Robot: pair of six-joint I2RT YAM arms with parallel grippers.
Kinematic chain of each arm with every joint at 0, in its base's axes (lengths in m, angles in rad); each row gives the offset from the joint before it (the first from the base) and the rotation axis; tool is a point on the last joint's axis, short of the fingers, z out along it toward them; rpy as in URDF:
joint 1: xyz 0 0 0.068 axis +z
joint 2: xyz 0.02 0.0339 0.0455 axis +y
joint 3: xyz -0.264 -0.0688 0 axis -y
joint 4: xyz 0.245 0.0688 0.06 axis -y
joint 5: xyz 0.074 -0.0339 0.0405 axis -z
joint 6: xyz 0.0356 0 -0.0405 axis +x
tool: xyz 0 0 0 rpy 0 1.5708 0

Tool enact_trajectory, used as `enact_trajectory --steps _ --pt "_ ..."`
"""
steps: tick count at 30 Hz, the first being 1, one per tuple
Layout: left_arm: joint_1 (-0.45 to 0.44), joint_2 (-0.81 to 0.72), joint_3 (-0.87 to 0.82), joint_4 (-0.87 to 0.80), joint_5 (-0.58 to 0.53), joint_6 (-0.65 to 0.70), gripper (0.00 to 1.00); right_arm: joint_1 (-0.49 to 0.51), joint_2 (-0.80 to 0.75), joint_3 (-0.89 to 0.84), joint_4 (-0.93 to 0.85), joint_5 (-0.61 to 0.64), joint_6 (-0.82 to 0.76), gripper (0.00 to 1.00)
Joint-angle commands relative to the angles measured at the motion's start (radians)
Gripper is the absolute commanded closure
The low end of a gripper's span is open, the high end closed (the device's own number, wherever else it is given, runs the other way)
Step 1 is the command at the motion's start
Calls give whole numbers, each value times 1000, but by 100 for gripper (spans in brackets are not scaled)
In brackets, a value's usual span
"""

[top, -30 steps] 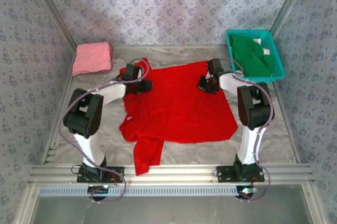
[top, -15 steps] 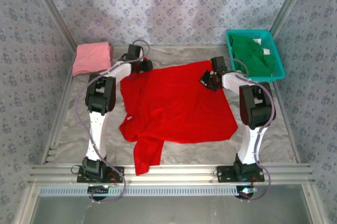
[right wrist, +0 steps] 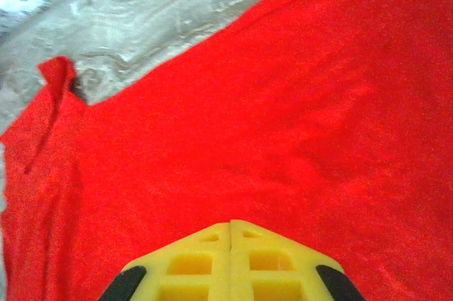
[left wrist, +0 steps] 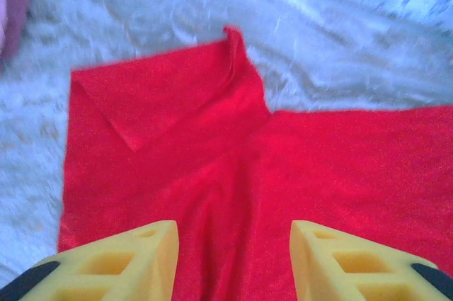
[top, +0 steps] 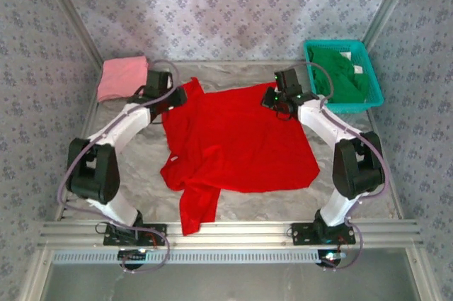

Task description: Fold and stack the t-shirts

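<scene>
The red shirt [top: 237, 142] lies spread open across the middle of the counter [top: 304, 173], mostly flat, with one sleeve pointing toward the far left corner and a rumpled fold and a strip of cloth trailing toward the near edge. The left tool [top: 177, 95] hangs over the far left part of the shirt by that sleeve; in the left wrist view its yellow fingers [left wrist: 134, 258] stand apart with the red cloth lying below the gap, so it is released. The right tool [top: 272, 97] sits at the far right corner of the same shirt, its two fingers clenched flush together in the right wrist view; I cannot tell whether any cloth is pinched. The pink shirt [top: 124, 76] rests folded at the far left corner of the counter. The green shirt [top: 340, 74] lies bunched inside the teal basket [top: 375, 95] at the far right.
</scene>
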Motion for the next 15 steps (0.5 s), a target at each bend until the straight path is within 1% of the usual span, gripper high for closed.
enact_trajectory --steps 1,4,5,7,8,10,11,14,15 --pt "4 113 -53 -35 -27 -46 61 -5 0 -26 -30 44 -29 100" --pt "4 191 -2 -20 -5 -49 66 -2 -19 -40 -17 42 -36 100" --pt "4 219 19 -15 7 -51 69 -1 -29 -52 -8 39 -38 100" --pt "5 270 58 -6 19 -57 78 1 -60 -98 21 39 -44 100" --pt "6 293 78 -6 28 -56 80 2 -80 -119 33 43 -50 100" --pt "6 335 114 -3 33 -58 81 5 -121 -154 47 59 -58 100" --pt "11 365 140 -10 38 -61 84 5 -145 -174 54 67 -60 100" --pt "27 465 249 -65 99 -69 92 5 -224 -240 87 84 -54 100" --pt "30 495 289 -84 112 -72 92 4 -256 -268 101 94 -47 100"
